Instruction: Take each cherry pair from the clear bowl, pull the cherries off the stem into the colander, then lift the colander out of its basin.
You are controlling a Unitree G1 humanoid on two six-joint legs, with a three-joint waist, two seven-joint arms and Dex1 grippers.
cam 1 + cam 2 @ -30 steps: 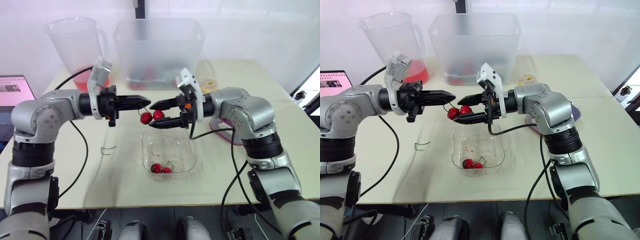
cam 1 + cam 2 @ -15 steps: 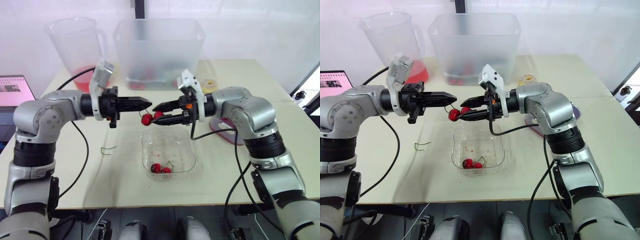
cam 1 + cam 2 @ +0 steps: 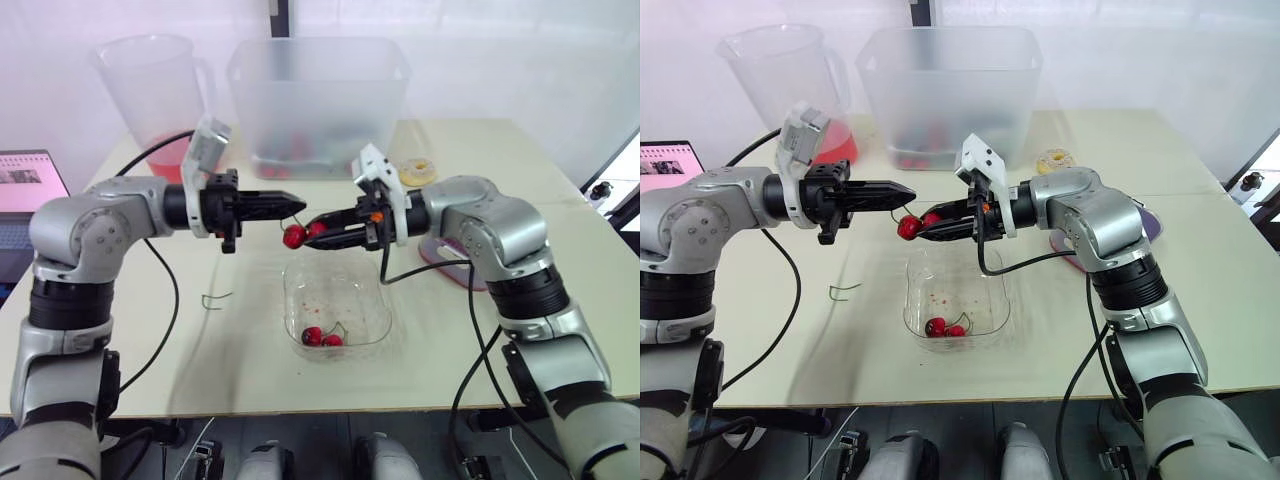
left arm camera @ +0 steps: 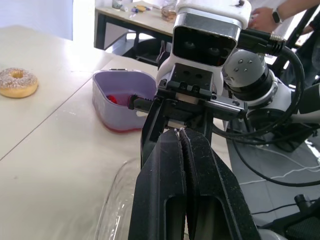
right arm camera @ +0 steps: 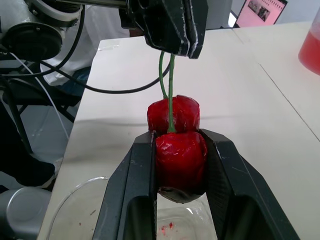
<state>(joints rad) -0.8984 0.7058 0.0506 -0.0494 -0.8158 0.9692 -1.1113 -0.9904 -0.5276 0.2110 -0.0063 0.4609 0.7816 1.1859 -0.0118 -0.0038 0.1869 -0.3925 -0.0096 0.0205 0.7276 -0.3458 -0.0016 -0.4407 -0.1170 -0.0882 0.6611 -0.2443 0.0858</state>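
A pair of red cherries point(image 3: 293, 237) on a green stem hangs above the clear bowl point(image 3: 385, 300). My left gripper point(image 3: 298, 207) is shut on the top of the stem point(image 5: 170, 85). My right gripper point(image 3: 312, 222) meets it from the other side and is shut on one cherry point(image 5: 180, 152). The second cherry point(image 5: 173, 112) hangs free just beyond the right fingers. Another cherry pair point(image 3: 321, 337) lies in the bowl. At the back of the table stands the frosted basin point(image 3: 318, 105), with red cherries showing through its wall.
A pitcher point(image 3: 160, 90) with red liquid stands at the back left, a laptop point(image 3: 30, 180) at the left edge. A donut point(image 3: 415, 170) and a purple container point(image 3: 450, 250) lie behind my right arm. One loose stem point(image 3: 212, 298) lies left of the bowl.
My right gripper's fingers, wide open around the cherries a second ago, have shut on one cherry. The left gripper has held the stem almost still.
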